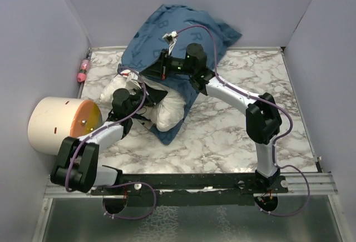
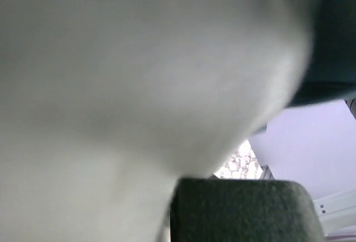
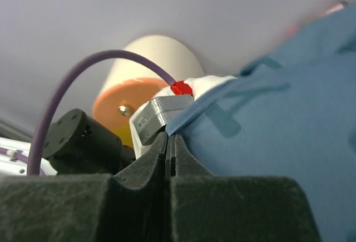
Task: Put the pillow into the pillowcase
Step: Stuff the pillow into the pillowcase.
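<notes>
Pillow (image 1: 167, 111) looks soft, squashy, best pinched at a corner; left hand (image 1: 136, 94) grips it, right hand (image 1: 163, 70) clamps pillowcase (image 1: 150, 36) hem.

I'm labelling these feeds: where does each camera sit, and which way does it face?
Top external: above and behind the arm bases, looking down on the marble table, pillow and pillowcase; both arms show.
Left wrist: on the left arm, pressed against the pillow; one finger pad shows.
Right wrist: on the right arm, facing the robot's left toward the cream roll; the right gripper, shut on the pillowcase hem, shows.
Shared: top and right wrist both show roll and pillowcase.
</notes>
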Controlling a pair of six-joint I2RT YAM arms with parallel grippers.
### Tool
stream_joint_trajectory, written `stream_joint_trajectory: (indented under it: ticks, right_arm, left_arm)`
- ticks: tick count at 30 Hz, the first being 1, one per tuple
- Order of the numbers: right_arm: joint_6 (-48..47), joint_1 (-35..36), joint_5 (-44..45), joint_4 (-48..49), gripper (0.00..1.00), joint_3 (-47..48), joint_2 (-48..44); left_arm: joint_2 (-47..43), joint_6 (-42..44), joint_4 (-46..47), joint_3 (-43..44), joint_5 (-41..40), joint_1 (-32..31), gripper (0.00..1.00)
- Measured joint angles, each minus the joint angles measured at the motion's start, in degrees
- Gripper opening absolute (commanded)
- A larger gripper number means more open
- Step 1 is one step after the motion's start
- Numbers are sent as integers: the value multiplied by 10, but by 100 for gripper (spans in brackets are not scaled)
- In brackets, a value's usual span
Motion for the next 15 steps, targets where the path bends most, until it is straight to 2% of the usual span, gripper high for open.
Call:
stream_joint_trajectory:
  ticks: [1,5,7,11,15]
  right_arm:
    - [-8,0,8,-4,6,-10,-2]
    - [-72,2,14,-47,51,-39,-3]
    - [-106,6,11,-50,64,-80,-25]
    - [-198,9,27,-86,69,-221,-151]
    - [-269,-18,73,-98,70,-294,-286]
  left_arm:
    - [25,-15,43,-8,7,3,0]
    - [99,-52,153,-33,27,9,0]
    - [115,-59,189,-44,32,19,0]
    - [117,-66,217,-56,33,37,0]
    - [116,-66,219,-58,36,48,0]
